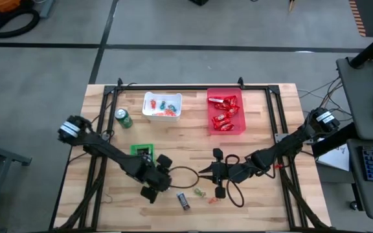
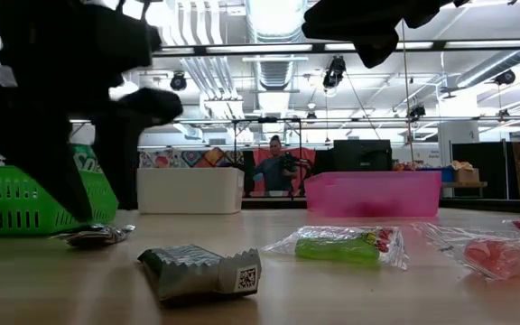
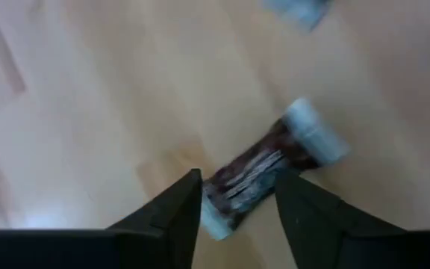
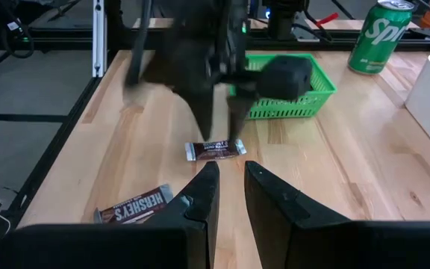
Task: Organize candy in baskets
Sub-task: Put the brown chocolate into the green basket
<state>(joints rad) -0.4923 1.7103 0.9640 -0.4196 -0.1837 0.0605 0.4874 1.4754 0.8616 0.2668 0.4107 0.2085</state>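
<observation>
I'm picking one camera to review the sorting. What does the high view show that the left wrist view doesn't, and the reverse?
Only the high view shows the white basket, red basket, green basket, drink can and the right gripper. Only the left wrist view shows how the left gripper straddles the dark-wrapped mini bar, fingers apart. Both share the wooden table.

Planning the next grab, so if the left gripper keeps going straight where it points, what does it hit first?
Probably the dark mini bar: it lies on the table right between the left gripper's open fingers, though depth is unclear.
</observation>
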